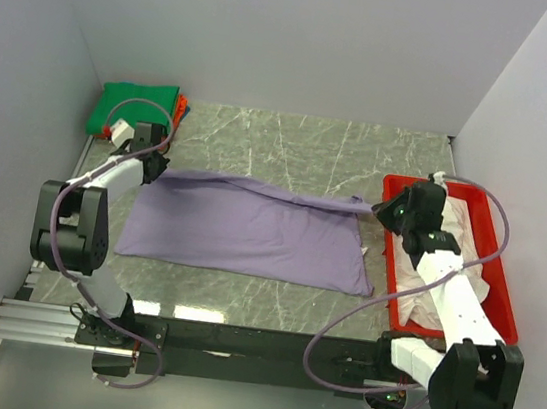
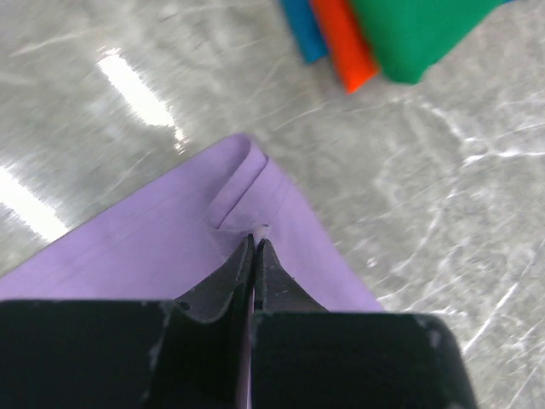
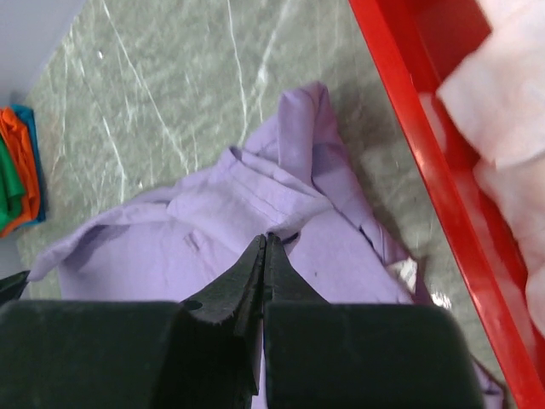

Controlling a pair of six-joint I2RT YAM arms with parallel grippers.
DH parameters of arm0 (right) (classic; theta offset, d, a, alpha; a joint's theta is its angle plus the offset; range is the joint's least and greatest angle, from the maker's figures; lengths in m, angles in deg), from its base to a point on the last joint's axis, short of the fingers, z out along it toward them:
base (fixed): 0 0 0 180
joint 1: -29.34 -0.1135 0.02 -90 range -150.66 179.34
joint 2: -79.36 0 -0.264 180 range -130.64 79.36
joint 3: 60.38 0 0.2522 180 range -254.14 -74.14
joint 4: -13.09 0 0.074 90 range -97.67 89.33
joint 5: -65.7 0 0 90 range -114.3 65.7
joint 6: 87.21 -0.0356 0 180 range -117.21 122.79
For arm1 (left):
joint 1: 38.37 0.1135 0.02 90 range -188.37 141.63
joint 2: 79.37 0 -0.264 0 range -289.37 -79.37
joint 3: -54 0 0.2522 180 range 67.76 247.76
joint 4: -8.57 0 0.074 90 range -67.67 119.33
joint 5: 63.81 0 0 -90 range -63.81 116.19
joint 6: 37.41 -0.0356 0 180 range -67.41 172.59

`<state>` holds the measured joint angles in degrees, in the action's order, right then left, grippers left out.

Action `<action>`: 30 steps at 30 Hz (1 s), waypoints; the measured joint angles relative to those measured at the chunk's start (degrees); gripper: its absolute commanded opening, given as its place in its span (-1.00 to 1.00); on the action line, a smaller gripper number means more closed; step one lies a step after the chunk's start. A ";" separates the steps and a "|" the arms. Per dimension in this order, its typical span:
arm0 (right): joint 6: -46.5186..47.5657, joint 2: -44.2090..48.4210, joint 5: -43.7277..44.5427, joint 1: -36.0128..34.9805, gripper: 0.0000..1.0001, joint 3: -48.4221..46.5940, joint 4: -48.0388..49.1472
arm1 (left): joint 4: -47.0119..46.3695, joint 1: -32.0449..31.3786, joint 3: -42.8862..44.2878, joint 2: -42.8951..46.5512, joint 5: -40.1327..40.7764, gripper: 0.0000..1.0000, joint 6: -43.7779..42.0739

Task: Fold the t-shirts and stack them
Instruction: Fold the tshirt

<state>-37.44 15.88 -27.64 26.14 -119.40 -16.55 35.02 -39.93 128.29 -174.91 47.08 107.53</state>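
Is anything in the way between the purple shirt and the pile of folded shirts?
Nothing visible. In the left wrist view, only a stretch of bare table lies between the purple shirt and the pile.

Bright, even overhead lighting; shadows soft and faint.
White glare patches on table (image 1: 280, 155) along near edge in top view, long streaks toward left side in left wrist view. Thin shadow under lavender t-shirt (image 1: 249, 237) hem. Out of focus: folded stack (image 2: 375, 34); left gripper (image 2: 254, 251) and right gripper (image 3: 264, 247) bodies dark, blurred at frame bottom.
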 measured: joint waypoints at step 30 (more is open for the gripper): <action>-2.62 14.36 -4.17 1.53 -1.00 14.21 -1.25 | -4.02 3.54 -17.35 15.61 2.58 -0.95 4.22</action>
<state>-40.06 30.24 -31.81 27.67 -105.19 -17.80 31.00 -36.39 110.94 -159.31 49.66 111.75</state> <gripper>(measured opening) 0.007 0.050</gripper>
